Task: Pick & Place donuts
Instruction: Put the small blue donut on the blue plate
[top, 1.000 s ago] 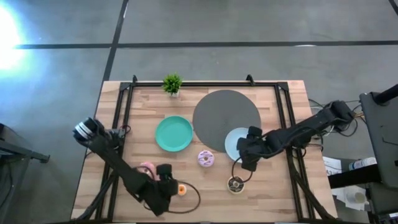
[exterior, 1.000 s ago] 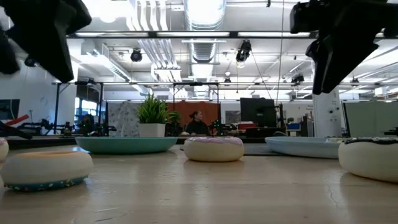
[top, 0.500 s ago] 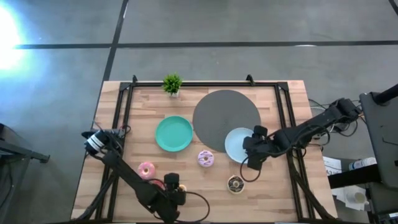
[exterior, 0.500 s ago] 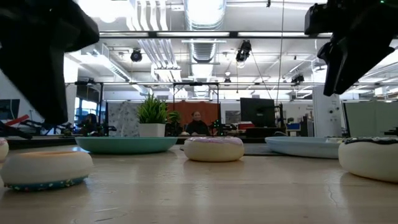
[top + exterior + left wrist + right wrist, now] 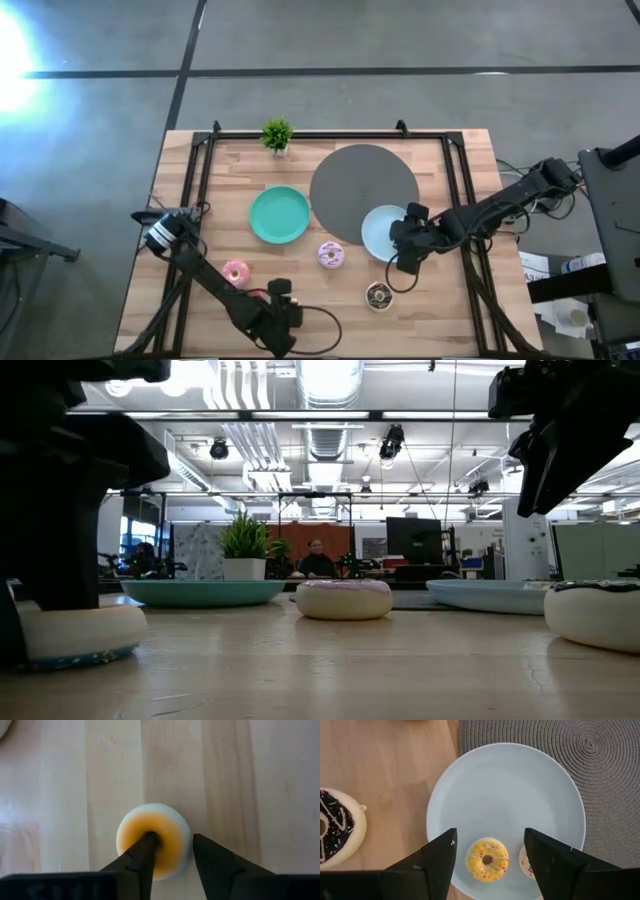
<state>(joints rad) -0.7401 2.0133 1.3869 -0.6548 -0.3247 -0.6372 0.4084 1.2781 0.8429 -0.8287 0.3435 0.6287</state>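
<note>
Left gripper (image 5: 172,851) was down at the bench's near edge, left of centre, jaws narrow: one finger sat in the hole of the orange donut (image 5: 153,840), the other just outside its rim, so it pinched the ring wall. Whether the pinch was tight, cannot tell. Donut looked small, light and rounded; probably rigid or slightly soft, glossy top could slip, so a wall pinch through the hole seemed the safest hold.

Right gripper (image 5: 489,851) hovered half open over the pale blue plate (image 5: 520,785), by the right part of the bench. That plate held a yellow sprinkled donut (image 5: 487,860) and part of another at its rim. Teal plate (image 5: 279,215) looked bare. Pink donut (image 5: 236,271), lilac donut (image 5: 331,255) and chocolate donut (image 5: 379,295) lay loose on the wood.
</note>
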